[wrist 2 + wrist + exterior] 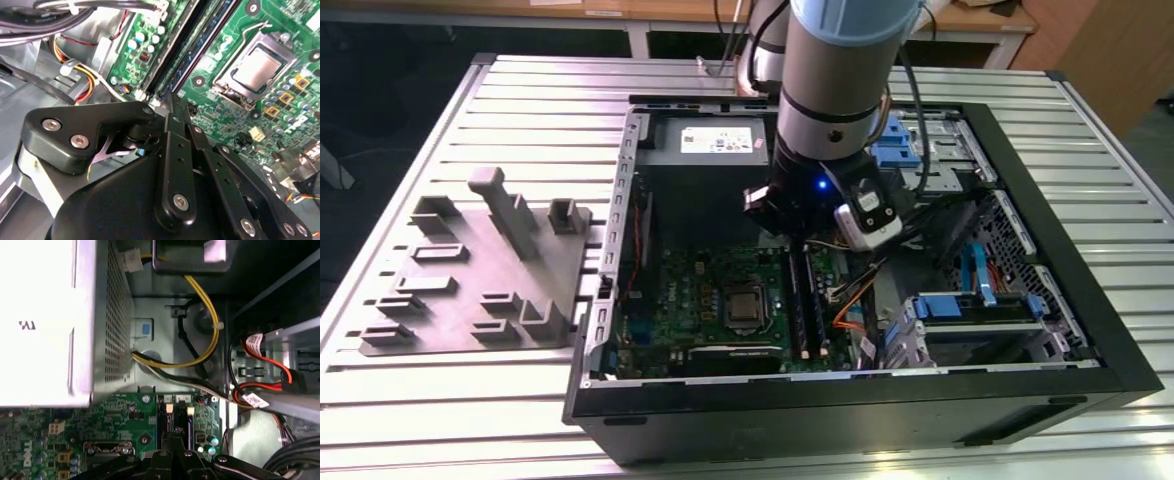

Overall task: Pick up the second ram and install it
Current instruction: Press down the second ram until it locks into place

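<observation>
The gripper is reaching down inside the open computer case, which is lying on its side on the ribbed metal worktop, presumably so the green motherboard faces upward for access. In both wrist views the black jaws are lying drawn together directly over the long dark memory slots; whether a thin ram module is sitting clamped between them cannot be told. In the exterior view, the slots are running just beside the square metal processor socket. A grey moulded parts fixture is resting on the worktop at the exterior view's left, apart from the case. Yellow and red cables are looping along the perforated steel housing.
</observation>
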You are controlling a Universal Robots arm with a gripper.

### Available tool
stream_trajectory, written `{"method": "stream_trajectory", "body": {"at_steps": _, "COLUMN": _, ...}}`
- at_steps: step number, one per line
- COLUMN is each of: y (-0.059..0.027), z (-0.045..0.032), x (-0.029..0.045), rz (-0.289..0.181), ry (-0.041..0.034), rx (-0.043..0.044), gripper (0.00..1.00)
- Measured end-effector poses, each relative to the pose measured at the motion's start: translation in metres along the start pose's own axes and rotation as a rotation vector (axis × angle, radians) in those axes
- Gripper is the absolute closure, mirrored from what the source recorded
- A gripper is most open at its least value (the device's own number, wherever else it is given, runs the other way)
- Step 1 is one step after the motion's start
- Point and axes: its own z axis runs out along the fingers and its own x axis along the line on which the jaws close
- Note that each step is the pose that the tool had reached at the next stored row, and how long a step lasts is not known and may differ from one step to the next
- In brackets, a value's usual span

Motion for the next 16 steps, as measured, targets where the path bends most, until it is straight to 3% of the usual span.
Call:
{"method": "stream_trajectory", "body": {"at_steps": 5, "y": 0.0035, "z": 0.0071, "x": 0.0002, "rz": 0.000, "ry": 0.0000, "rx": -0.0002, "gripper": 0.90}}
{"method": "stream_trajectory", "body": {"at_steps": 16, "y": 0.0034, "z": 0.0110, "x": 0.0004, "rz": 0.000, "ry": 0.0001, "rx": 0.0001, "gripper": 0.90}}
